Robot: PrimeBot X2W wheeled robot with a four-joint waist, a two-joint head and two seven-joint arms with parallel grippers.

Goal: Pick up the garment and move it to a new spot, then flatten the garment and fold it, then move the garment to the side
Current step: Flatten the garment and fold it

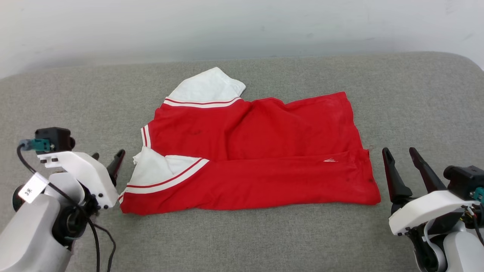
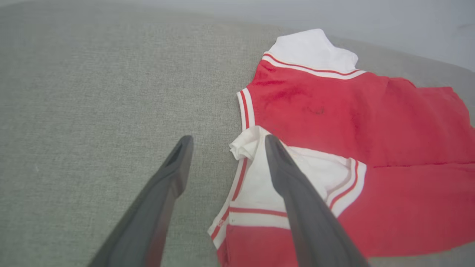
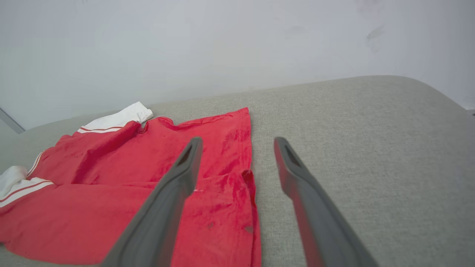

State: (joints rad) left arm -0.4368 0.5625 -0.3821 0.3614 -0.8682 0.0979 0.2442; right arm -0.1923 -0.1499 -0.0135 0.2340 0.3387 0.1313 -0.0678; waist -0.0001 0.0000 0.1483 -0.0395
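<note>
A grey woven surface (image 1: 242,241) with rounded far corners stands against a pale wall (image 1: 242,26).

Left gripper (image 1: 107,155): fingers apart, nothing between them. It sits toward the surface's left edge, just beside the garment's (image 1: 257,151) near white sleeve. In the left wrist view, the left gripper (image 2: 228,142) has one finger over that sleeve and the other over bare surface. It touches neither.

Right gripper (image 1: 399,151): fingers apart and empty, toward the right edge, just beside the garment's hem end. In the right wrist view, the right gripper (image 3: 238,142) straddles the hem corner.

The garment (image 2: 334,122) lies mid-surface, lengthwise left to right. Its near strip is folded over the body, and the white sleeves sit at its left end. The red cloth (image 3: 130,185) is mildly creased.
</note>
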